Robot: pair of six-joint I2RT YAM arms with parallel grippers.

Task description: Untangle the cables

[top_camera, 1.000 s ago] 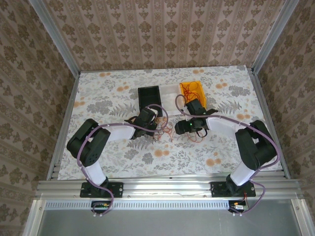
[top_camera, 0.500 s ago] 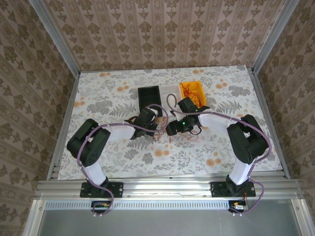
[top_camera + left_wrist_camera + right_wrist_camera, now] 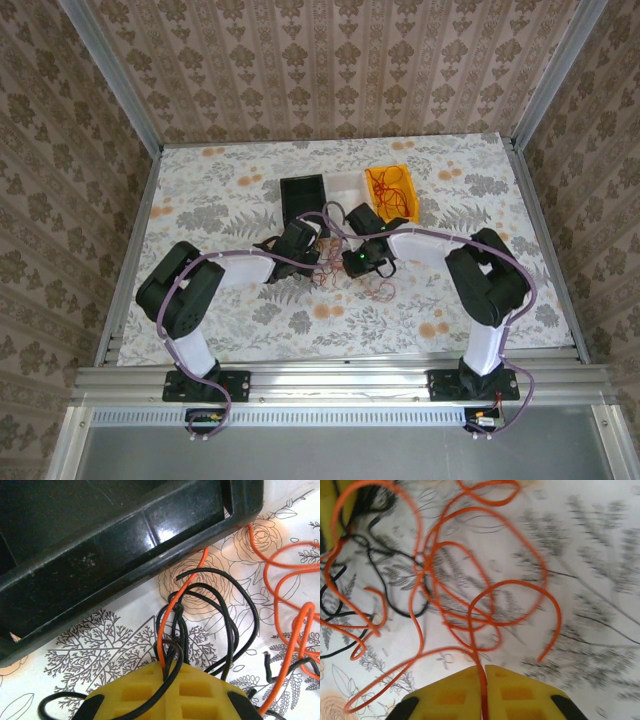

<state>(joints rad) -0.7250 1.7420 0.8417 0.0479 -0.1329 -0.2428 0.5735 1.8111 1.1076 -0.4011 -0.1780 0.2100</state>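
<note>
Top external: cables (image 3: 372, 290) are lying as a loose tangle on the floral table (image 3: 220, 200) near frame centre, between the 2 claws. Left claw (image 3: 318, 265) is sitting at the tangle's left edge, right claw (image 3: 358, 268) at its upper right, pointing down. 3 bins are standing in a row just above: black bin (image 3: 284, 200), clear bin (image 3: 345, 180), yellow bin (image 3: 410, 190) holding more orange loops.

Left wrist: left claw (image 3: 167, 672) is showing yellow fingers (image 3: 200, 700) at bottom centre, closed together and clamping a bundle of the cables: several black strands (image 3: 215, 615) plus 1 orange wire (image 3: 165, 630), all fanning upward out of the pads. Black bin (image 3: 115, 540) wall is running across the upper left, just beside the bundle. More orange loops are lying at the right edge.

Right wrist: right claw (image 3: 483, 672) is showing both pads pressed together at bottom centre, pinching 1 orange strand (image 3: 479, 662). That strand is rising into overlapping orange loops mid-frame. Black strands are lying at the left edge. Frame is slightly blurred.
</note>
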